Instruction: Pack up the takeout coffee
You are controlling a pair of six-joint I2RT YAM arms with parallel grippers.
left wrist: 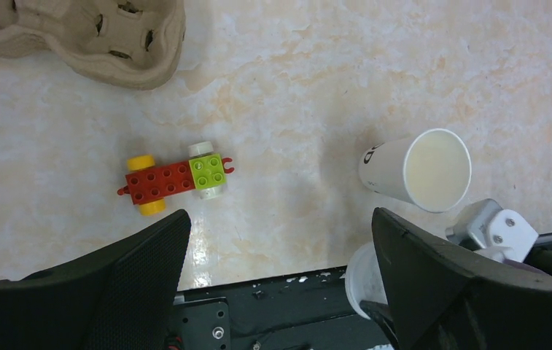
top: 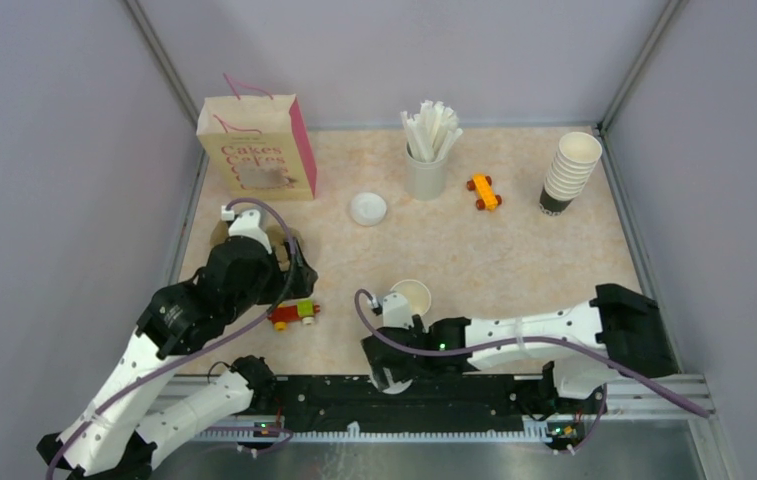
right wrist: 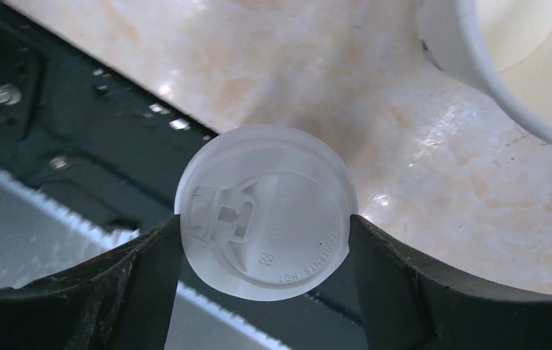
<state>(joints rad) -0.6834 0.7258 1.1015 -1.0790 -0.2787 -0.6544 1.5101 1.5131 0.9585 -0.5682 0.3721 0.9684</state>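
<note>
The white paper cup (top: 412, 297) stands upright and open near the table's front middle; it also shows in the left wrist view (left wrist: 422, 169) and in the right wrist view (right wrist: 528, 65). My right gripper (top: 394, 378) (right wrist: 265, 219) is shut on a flat round white lid (right wrist: 264, 211), both jaws touching its rim, over the table's near edge just in front of the cup. The lid's edge shows in the left wrist view (left wrist: 364, 281). My left gripper (top: 289, 272) (left wrist: 280, 215) is open and empty, raised above the table left of the cup.
A brown cardboard cup tray (left wrist: 76, 36) lies under my left arm. A red-green toy car (top: 292, 313) sits left of the cup. At the back stand a paper bag (top: 257, 148), a second lid (top: 368, 208), a holder of sticks (top: 426, 150), an orange toy (top: 485, 192) and stacked cups (top: 569, 172).
</note>
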